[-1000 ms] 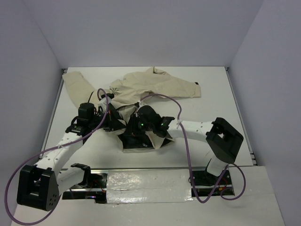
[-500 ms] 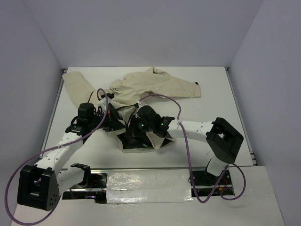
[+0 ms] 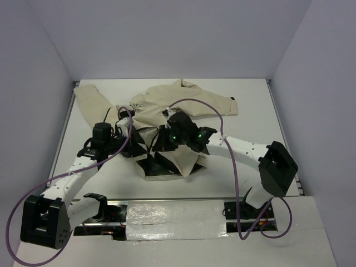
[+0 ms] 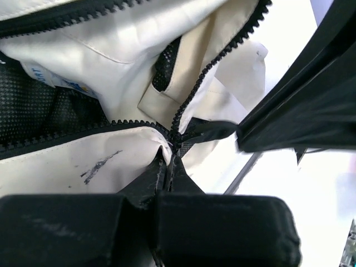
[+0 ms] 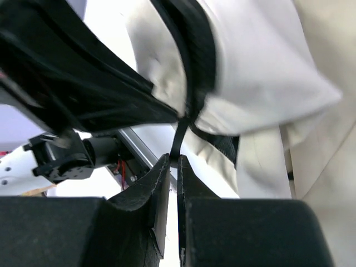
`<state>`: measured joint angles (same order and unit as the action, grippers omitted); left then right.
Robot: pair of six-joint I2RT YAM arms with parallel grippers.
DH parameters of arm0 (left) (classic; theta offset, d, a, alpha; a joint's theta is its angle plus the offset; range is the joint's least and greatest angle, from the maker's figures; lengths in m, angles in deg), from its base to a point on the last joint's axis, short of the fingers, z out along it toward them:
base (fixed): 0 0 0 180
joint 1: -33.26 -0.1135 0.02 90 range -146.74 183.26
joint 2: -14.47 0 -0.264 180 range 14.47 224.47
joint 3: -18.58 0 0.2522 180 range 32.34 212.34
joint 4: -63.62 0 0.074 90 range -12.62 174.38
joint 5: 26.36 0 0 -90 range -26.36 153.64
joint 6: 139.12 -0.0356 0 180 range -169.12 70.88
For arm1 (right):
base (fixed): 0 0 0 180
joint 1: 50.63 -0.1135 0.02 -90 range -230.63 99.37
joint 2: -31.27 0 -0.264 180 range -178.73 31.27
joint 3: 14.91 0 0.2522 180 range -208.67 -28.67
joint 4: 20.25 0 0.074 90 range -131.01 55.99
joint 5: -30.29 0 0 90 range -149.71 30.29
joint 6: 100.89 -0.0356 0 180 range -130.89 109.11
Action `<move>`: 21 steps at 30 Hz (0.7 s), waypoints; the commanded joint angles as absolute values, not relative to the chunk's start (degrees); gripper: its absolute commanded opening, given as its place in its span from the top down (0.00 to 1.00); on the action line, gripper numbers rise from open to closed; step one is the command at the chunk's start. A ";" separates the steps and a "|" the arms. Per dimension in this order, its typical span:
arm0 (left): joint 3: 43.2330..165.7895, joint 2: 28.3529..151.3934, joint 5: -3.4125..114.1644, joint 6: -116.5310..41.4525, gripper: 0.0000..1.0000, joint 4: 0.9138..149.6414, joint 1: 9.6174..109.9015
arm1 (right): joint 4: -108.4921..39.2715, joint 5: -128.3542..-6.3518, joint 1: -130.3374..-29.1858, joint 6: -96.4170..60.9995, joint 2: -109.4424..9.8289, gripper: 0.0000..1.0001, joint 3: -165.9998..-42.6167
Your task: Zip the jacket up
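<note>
jacket (image 3: 183,103): lying mid-frame on the tabletop (image 3: 261,125), front gaping open
left fingers (image 4: 147,181): pinching shut on the zipper (image 4: 214,64) bottom end
right fingers (image 5: 150,186): clamping the black pull tab (image 5: 178,139)

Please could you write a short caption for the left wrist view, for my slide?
Left tool pinching the cream jacket where its two rows of dark zipper teeth meet.

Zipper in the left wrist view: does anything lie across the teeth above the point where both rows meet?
Nothing visible lies on the teeth. The rows spread wide apart, and a fold of the jacket sits between them, close beside the steeper row.
</note>
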<state>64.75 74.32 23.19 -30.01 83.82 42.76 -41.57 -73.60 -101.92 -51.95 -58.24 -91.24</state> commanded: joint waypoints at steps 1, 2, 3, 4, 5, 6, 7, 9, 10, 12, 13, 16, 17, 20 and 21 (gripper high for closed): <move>63.72 73.70 20.75 -32.95 1.00 84.50 43.01 | -41.83 -74.39 -101.00 -47.55 -59.86 0.99 -98.53; 63.72 73.71 20.40 -32.95 1.00 84.24 43.36 | -41.84 -75.43 -100.73 -47.28 -61.43 0.99 -99.33; 63.89 73.62 20.31 -32.86 1.00 84.32 43.37 | -41.32 -75.88 -100.21 -47.19 -62.15 0.99 -99.86; 63.98 73.62 19.70 -32.60 1.00 84.24 43.37 | -41.05 -76.14 -99.86 -47.02 -62.85 0.99 -100.74; 63.98 73.62 19.34 -32.51 1.00 84.32 43.37 | -40.87 -76.41 -99.59 -46.93 -63.99 0.99 -101.18; 64.07 73.70 18.82 -32.51 1.00 84.41 43.37 | -40.87 -76.76 -99.07 -46.76 -64.52 0.99 -101.62; 64.07 73.71 18.03 -32.25 1.00 84.67 43.37 | -41.04 -76.85 -98.80 -46.23 -64.96 0.99 -102.58; 63.72 73.44 17.85 -31.72 1.00 84.85 43.37 | -41.66 -77.11 -98.27 -45.53 -65.84 0.99 -103.46; 63.63 73.35 17.67 -31.37 1.00 84.85 43.28 | -41.75 -77.29 -97.92 -44.74 -65.93 0.98 -104.17; 63.20 73.27 16.97 -30.75 1.00 84.24 43.19 | -42.01 -77.29 -97.48 -43.86 -65.93 0.97 -104.61; 63.02 73.27 15.92 -29.88 1.00 83.80 43.02 | -42.19 -77.46 -97.05 -43.24 -65.93 0.97 -104.96; 62.93 73.70 15.04 -28.29 1.00 82.74 42.84 | -42.63 -78.61 -96.08 -41.84 -65.67 0.95 -106.02; 63.19 73.79 15.64 -28.46 1.00 83.00 42.84 | -42.89 -78.26 -95.55 -40.18 -64.89 0.94 -106.19; 63.72 74.06 17.40 -28.73 1.00 83.79 42.84 | -42.89 -76.51 -95.46 -36.31 -61.37 0.91 -105.76; 63.81 74.14 18.02 -28.64 1.00 83.97 42.84 | -42.80 -76.15 -95.63 -33.51 -60.41 0.88 -104.45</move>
<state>63.41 74.26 18.49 -29.26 84.78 43.06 -43.27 -76.97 -95.82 -40.22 -65.32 -103.35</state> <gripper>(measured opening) 0.040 0.109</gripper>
